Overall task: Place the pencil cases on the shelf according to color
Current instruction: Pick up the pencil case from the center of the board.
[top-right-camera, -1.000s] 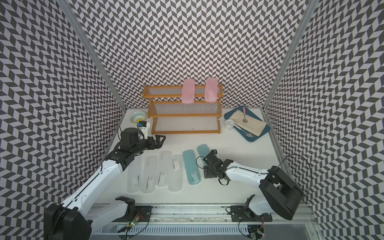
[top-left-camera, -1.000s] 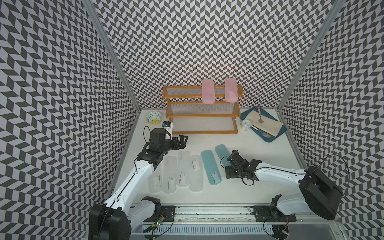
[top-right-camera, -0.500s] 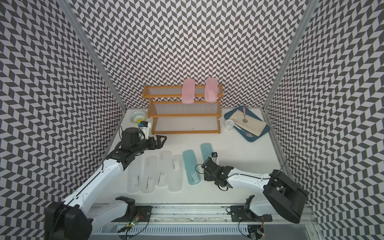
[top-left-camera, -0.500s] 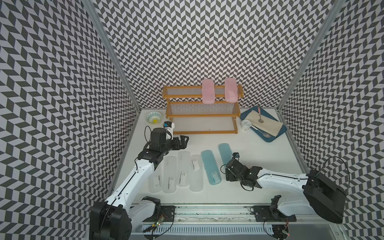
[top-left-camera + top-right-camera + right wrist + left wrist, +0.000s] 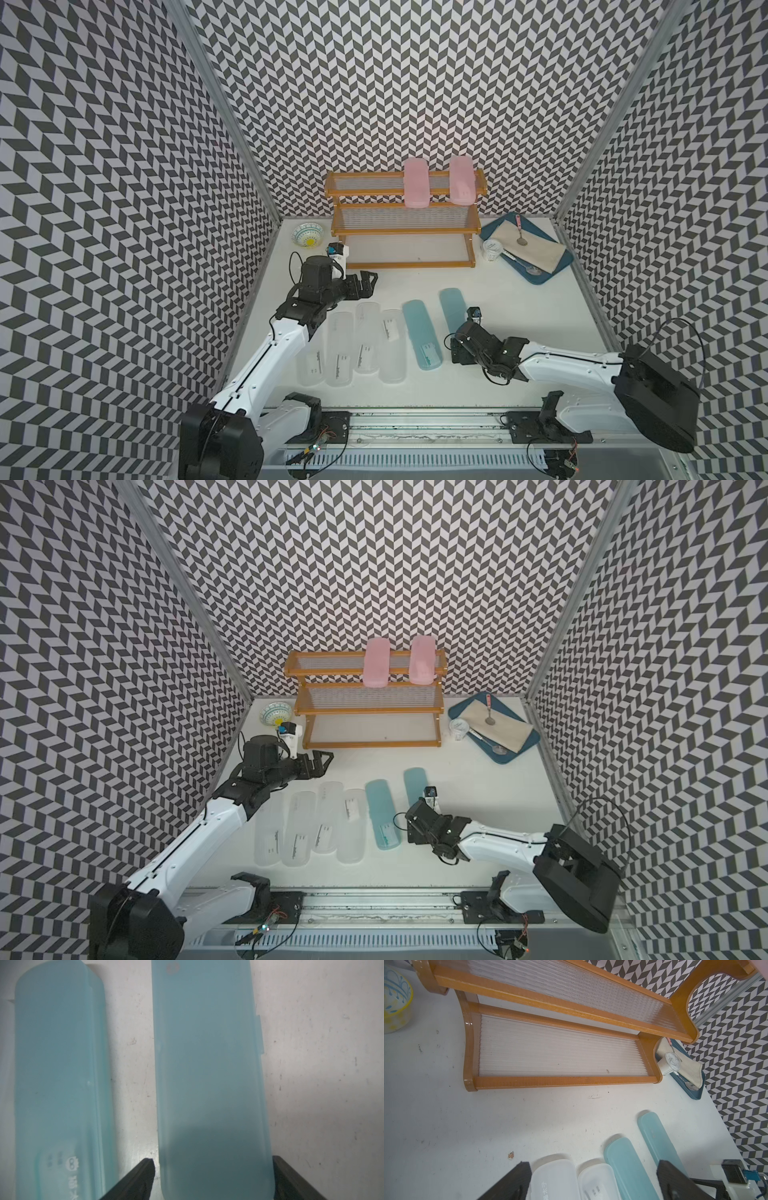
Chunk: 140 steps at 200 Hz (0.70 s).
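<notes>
Right claw [image 5: 212, 1161] is released, its jaws astride the near end of the light blue pencil case [image 5: 207, 1053] lying flat on the desk [image 5: 519, 299] beside its twin [image 5: 58, 1064], evidently aligned for a crosswise grip, while the shelf [image 5: 405, 230] well beyond carries only the pink cases [image 5: 416, 183] on its top tier, presumably leaving a lower tier for blue.

You're looking into a box of chevron: the back wall [image 5: 415, 83] and both side walls [image 5: 104, 208] carry the same black-and-white zigzag print. Pale metal corner posts [image 5: 232, 116] run down where the panels meet. Under it all sits your white table [image 5: 519, 299], flecked with small scuffs in the left wrist view. A metal rail [image 5: 415, 428] lines its near edge. The light is soft and even, the shadows faint.
</notes>
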### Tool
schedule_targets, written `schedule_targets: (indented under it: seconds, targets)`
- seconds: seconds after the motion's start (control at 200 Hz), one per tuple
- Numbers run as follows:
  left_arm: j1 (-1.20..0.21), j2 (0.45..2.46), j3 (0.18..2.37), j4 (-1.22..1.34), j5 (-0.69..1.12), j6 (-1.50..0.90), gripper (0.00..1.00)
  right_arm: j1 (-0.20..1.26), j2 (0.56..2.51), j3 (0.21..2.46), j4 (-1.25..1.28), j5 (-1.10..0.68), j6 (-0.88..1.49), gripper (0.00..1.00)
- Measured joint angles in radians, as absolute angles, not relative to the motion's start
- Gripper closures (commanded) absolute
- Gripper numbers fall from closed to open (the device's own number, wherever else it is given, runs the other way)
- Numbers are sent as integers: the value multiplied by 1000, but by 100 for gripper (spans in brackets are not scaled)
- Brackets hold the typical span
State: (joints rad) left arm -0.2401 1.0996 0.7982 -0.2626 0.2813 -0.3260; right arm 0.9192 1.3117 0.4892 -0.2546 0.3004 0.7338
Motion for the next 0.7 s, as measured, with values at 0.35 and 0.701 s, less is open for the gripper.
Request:
schedule_targets:
  seconds: [0.35, 0.701]
  targets:
    - [-241, 1138, 798, -242, 294, -408, 1, 960, 1309, 480, -252, 352, 794, 31]
    - [-277, 1199, 936, -207, 308, -465, 1, 1000, 1057, 503, -485, 402, 860, 32]
